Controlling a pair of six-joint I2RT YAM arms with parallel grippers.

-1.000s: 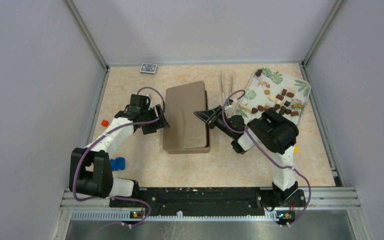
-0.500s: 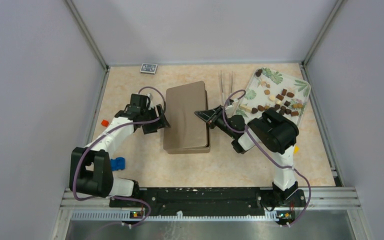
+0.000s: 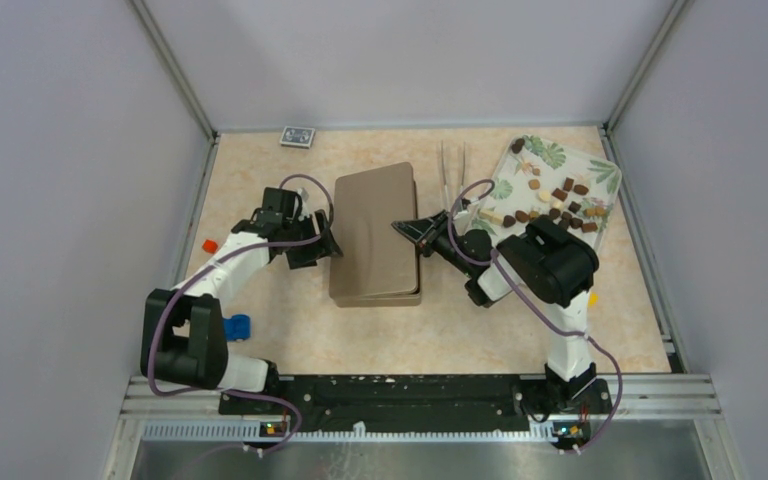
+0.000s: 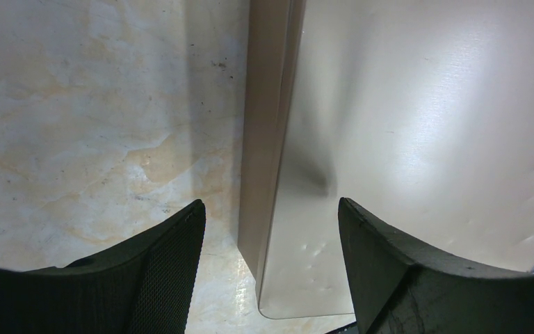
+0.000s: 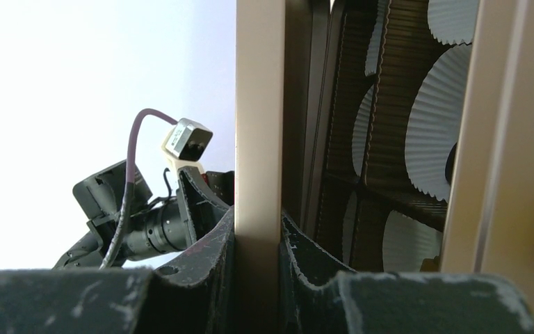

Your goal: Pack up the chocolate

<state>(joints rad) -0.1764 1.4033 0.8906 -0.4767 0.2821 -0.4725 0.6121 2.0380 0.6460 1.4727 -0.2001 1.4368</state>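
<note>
At right edge of lid (image 3: 375, 230), right pincer (image 5: 257, 224) clamped on; left pincer (image 4: 270, 205) wide apart, seemingly touching nothing.

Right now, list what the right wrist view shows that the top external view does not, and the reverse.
Only the right wrist view: the fingers pinching the lid edge, and white paper cups under it. Only the top external view: the chocolate on the leaf-print tray, and the tweezers. Both: the lid and the left arm.
</note>
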